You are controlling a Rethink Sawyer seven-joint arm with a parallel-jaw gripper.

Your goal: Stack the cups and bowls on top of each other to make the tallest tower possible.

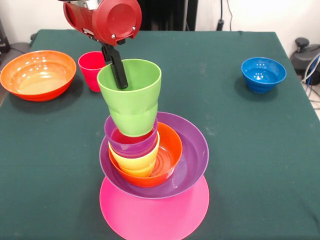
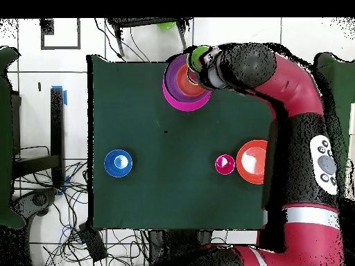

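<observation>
— Gripper? Clamped on the light green cup's rim, one finger inside, held tilted above the purple cup atop the tower.

— Writing, brands? Nothing legible anywhere. Elsewhere: red cup, large orange bowl, blue bowl, all apart.

- The pink plate is cut off by the front view's bottom edge.
- One black finger shows inside the light green cup; any other is hidden.
- Overhead, the arm covers part of the tower.
</observation>
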